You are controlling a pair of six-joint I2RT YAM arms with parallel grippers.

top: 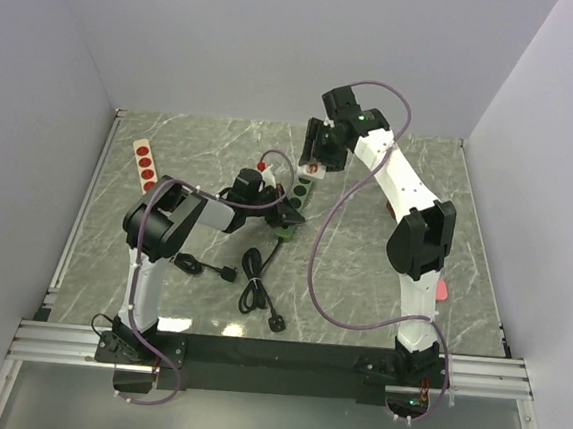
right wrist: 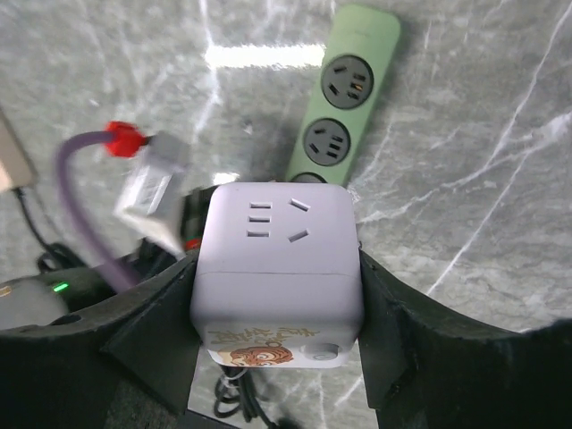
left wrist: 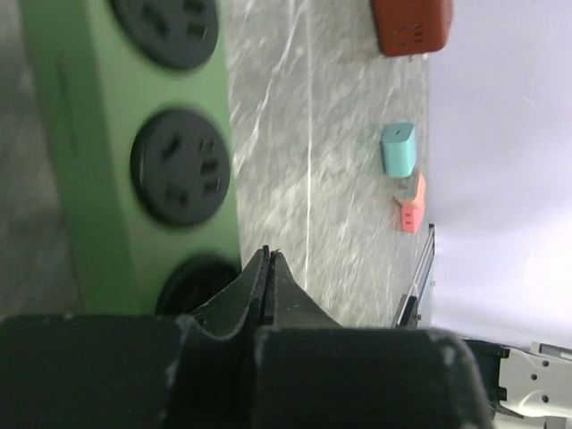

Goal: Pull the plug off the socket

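Observation:
A lilac cube plug (right wrist: 273,232) with a cartoon sticker sits clamped between my right gripper's (right wrist: 277,261) black fingers. It hangs above the far end of the green power strip (right wrist: 344,98), apart from it as far as I can tell. In the top view the right gripper (top: 315,160) hovers over the strip (top: 298,197). My left gripper (left wrist: 268,261) is shut with nothing between its fingers. Its tip rests at the strip's edge (left wrist: 85,170), beside empty black sockets (left wrist: 179,165). In the top view the left gripper (top: 280,214) is on the strip's near end.
A cream strip with red sockets (top: 144,162) lies at the far left. Coiled black cables (top: 252,284) lie near the left arm. A red adapter (left wrist: 411,25), a teal one (left wrist: 398,148) and a coral one (left wrist: 411,204) sit at the right.

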